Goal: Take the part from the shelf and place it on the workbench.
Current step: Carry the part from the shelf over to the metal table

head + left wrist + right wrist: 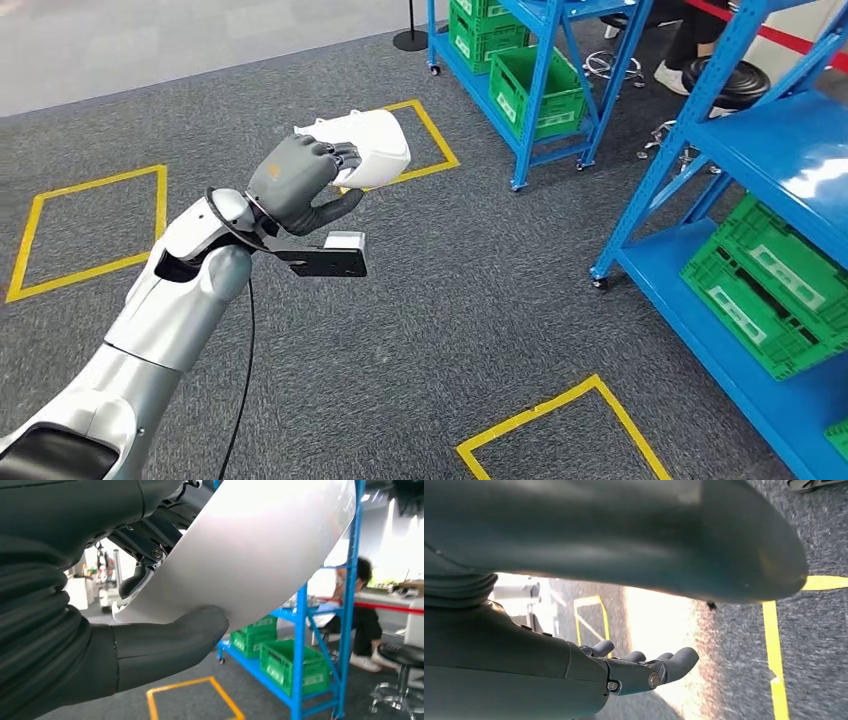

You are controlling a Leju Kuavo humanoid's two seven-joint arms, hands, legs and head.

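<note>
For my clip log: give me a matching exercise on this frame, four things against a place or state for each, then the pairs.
Things:
1. white part
2. left hand
3. green crates
4. right hand

Places or states:
A. on the blue shelving
B. holds nothing, fingers apart
C. held up over the carpet
D. grips the part

Pairs: 1-C, 2-D, 3-A, 4-B

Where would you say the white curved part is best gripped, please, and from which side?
Probably at its thin curved edge, as the left hand grips it: thumb under the smooth face of the white curved part, fingers over the far side. The shell's broad bowed face offers no hold, so coming in edge-on looks safest.
</note>
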